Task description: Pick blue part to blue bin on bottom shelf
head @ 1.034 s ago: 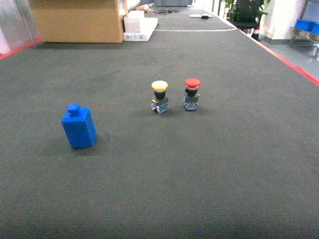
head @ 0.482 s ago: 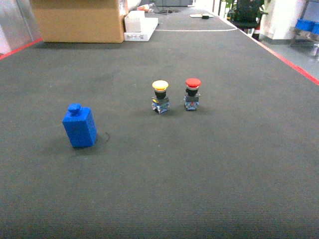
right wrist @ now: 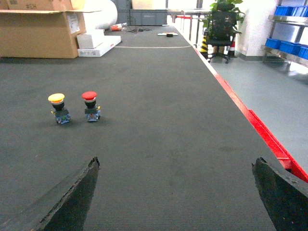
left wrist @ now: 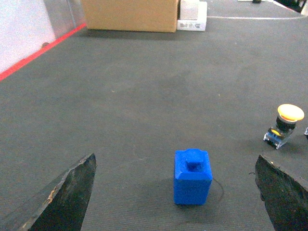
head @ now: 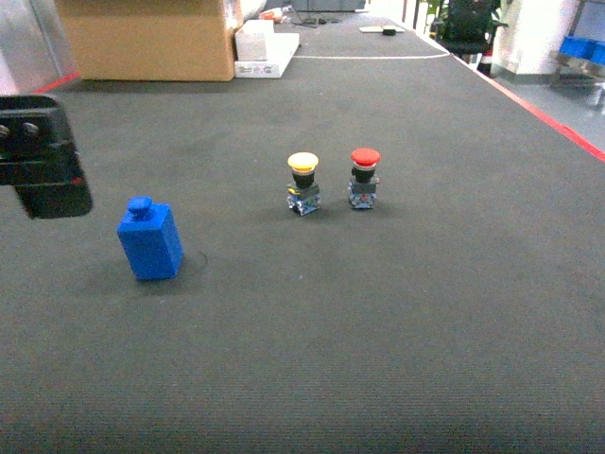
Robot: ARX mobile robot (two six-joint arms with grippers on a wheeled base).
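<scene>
The small bright blue plastic block with a round knob on top [head: 149, 240] is standing upright on the dark grey ribbed tabletop [head: 378, 312], at the left and fairly near. In the left wrist view the same block [left wrist: 192, 176] is sitting between the two dark fingers, well apart from both of them, so the jaws of the left gripper [left wrist: 175, 192] are spread wide and are holding nothing. In the head view a black part of the left arm [head: 43, 156] is showing at the left edge, just to the far left of the block and not touching it. The right gripper [right wrist: 175, 192] is also having its jaws wide apart over bare tabletop, gripping nothing. The yellow-capped push button [head: 303, 183] and the red-capped push button [head: 364, 177] are standing side by side near the middle, to the far right of the block. A large brown cardboard box [head: 146, 38] is resting at the far left end.
</scene>
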